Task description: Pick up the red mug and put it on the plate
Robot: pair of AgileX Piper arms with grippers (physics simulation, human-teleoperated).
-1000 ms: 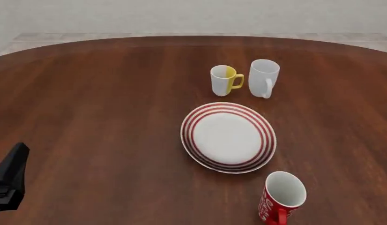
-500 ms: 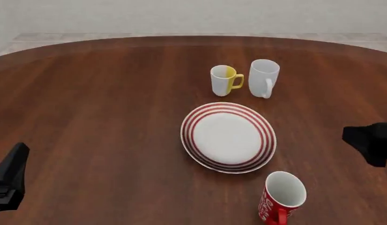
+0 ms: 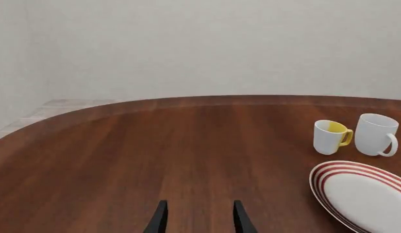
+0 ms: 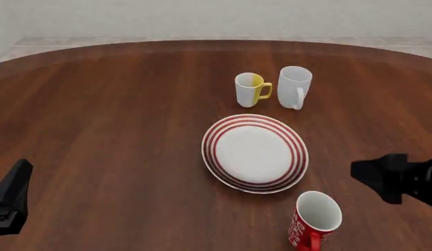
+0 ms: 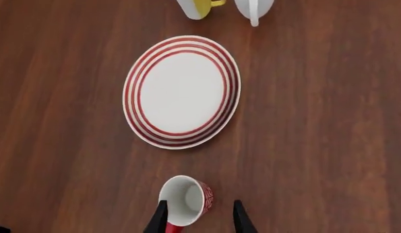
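Right gripper (image 5: pixel 197 218) — fingers spread — hangs above the upright red mug (image 4: pixel 314 220) at lower right, just below the red-ringed plate (image 4: pixel 297 151); left gripper (image 3: pixel 197 221) likewise spread.

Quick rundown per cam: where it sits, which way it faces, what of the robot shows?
Front: fixed, high on the arms' side, facing forward-down at plate; left pincer and right pincer at the edges.
Left wrist: low, looking across the table; fingertips show.
Right wrist: overhead, looking down; fingertips by the red mug.
All three views show the plate.
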